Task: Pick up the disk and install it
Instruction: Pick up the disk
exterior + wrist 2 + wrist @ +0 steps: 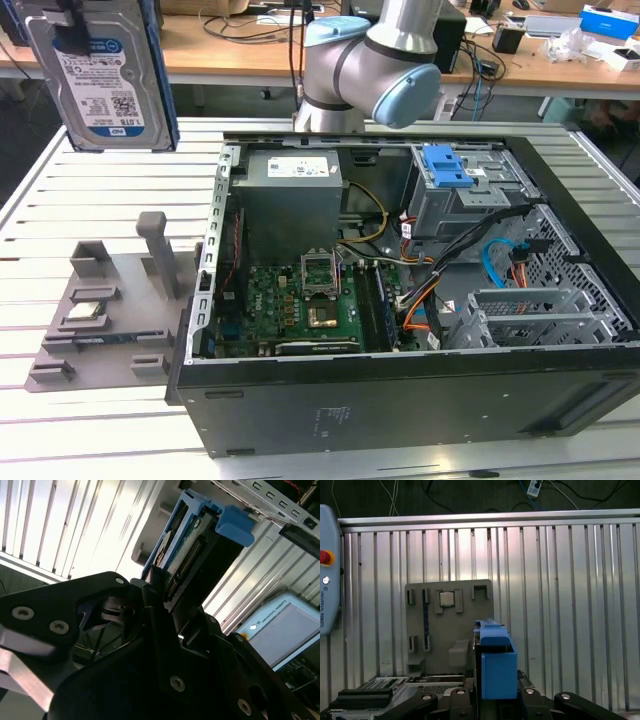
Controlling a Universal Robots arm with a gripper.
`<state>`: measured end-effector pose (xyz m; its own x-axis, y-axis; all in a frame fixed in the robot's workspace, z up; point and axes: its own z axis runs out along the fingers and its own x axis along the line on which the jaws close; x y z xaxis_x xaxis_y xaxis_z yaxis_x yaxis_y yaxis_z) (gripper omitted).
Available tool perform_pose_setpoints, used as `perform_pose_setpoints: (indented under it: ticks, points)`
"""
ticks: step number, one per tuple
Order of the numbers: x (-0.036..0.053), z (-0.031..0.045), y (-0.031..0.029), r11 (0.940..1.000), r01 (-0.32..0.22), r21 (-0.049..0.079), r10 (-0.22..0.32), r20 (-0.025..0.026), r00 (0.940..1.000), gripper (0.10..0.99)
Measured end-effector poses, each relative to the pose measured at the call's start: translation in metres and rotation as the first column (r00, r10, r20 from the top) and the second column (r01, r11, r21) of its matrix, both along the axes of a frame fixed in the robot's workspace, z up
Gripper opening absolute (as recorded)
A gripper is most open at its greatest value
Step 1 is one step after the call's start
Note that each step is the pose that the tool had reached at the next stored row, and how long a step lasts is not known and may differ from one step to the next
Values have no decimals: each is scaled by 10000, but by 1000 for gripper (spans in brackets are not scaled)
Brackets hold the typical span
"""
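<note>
The disk (100, 75), a silver drive with a white-and-blue label and a blue rail frame, hangs upright high over the slatted table at the exterior view's far left. It is well above the grey holder plate (110, 310). My gripper (495, 700) is shut on the disk; in both wrist views the dark fingers (152, 587) clamp its lower part. The disk's connector edge and blue rail (235, 525) stick out beyond the fingers. In the first wrist view the blue rail end (495, 665) is seen edge-on above the holder plate (447, 625).
An open computer case (400, 300) lies on the table, with its motherboard (300, 300), cables and a drive bay with a blue latch (450, 165). A square processor chip (88, 310) sits on the holder plate. A teach pendant (327, 575) lies at the table edge.
</note>
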<state>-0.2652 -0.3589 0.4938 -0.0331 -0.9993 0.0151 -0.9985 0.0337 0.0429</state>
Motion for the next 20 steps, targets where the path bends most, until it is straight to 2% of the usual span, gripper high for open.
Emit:
perform_pose_setpoints:
  ticks: [3, 9, 12, 20]
  points:
    - [231, 0, 0, 10000, -1, 0, 1, -1, 10000, 361]
    - [434, 1, 0, 10000, 0, -1, 0, -5, 10000, 361]
    - [597, 0, 0, 10000, 0, -1, 0, -5, 10000, 361]
    - [906, 0, 0, 10000, 0, 0, 0, -10, 10000, 361]
